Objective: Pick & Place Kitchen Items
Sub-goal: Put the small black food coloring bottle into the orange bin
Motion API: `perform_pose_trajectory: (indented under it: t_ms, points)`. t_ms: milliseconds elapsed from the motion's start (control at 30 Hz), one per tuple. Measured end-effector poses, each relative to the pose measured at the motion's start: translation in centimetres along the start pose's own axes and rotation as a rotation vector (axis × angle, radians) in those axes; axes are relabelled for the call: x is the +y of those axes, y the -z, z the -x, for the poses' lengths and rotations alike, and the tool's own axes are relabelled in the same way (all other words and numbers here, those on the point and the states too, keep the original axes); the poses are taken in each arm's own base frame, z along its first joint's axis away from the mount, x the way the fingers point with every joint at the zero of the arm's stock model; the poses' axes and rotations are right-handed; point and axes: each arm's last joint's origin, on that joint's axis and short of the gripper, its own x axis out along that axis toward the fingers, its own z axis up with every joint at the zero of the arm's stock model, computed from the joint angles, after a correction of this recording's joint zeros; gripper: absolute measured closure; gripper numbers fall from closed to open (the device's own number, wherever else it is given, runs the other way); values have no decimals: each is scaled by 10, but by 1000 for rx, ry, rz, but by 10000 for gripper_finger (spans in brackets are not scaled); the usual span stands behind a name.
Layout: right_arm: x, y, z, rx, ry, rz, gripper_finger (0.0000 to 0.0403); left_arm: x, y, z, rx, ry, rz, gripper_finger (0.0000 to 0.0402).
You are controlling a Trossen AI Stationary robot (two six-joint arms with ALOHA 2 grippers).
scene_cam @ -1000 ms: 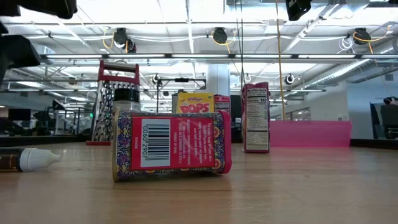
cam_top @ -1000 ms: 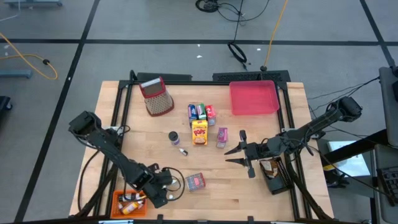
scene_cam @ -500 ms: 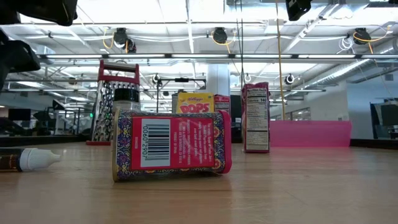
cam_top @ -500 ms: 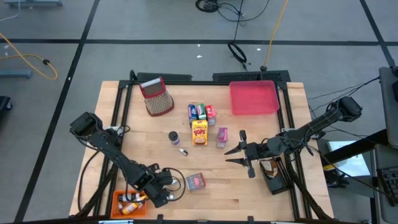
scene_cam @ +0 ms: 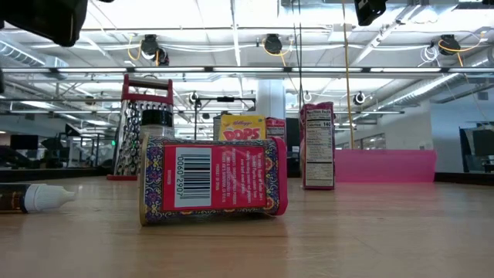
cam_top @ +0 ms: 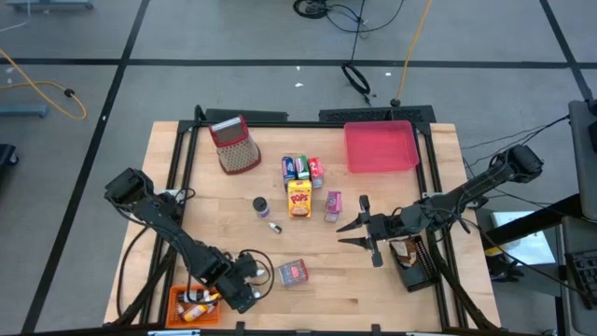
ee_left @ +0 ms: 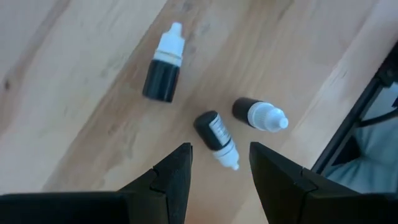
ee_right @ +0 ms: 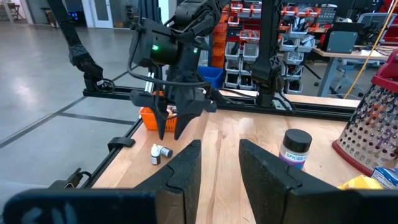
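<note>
Three small dark bottles with white tips are on the wood: one point(ee_left: 163, 71) upright, one point(ee_left: 259, 114) on its side, and a middle one point(ee_left: 216, 137) whose tip points into the gap of my left gripper point(ee_left: 219, 163). That gripper point(cam_top: 248, 283) hangs open above them near the table's front left, pointing steeply down and touching nothing. My right gripper point(cam_top: 343, 233) waits open and level above the table's right half. A red box point(cam_top: 293, 272) lies on its side near the front. The yellow cereal box point(cam_top: 298, 198), coloured packets point(cam_top: 301, 168) and a pink packet point(cam_top: 333, 206) stand mid-table.
An orange tray point(cam_top: 196, 304) with small things in it sits at the front left corner, a pink tray point(cam_top: 380, 147) at the back right, a red-topped grater point(cam_top: 235, 145) at the back left. A spice jar point(cam_top: 261, 206) and another small bottle point(cam_top: 273, 227) lie mid-table.
My left gripper has rolled about its own pointing line above the three bottles without leaving its place. Its fingers keep the same gap. The bottles are as before.
</note>
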Motion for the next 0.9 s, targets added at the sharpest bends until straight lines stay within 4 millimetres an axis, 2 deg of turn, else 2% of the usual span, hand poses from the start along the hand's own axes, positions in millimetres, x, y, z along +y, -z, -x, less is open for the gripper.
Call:
perform_pose_trajectory:
  t_ms: [333, 733, 900]
  points:
    - [0, 0, 0, 0, 0, 0, 303, 0, 1, -1, -5, -1, 127, 236]
    - [0, 1, 0, 13, 0, 4, 303, 1, 3, -33, 92, -44, 202, 236]
    - [0, 2, 0, 15, 0, 5, 303, 0, 1, -37, 95, -30, 213, 236]
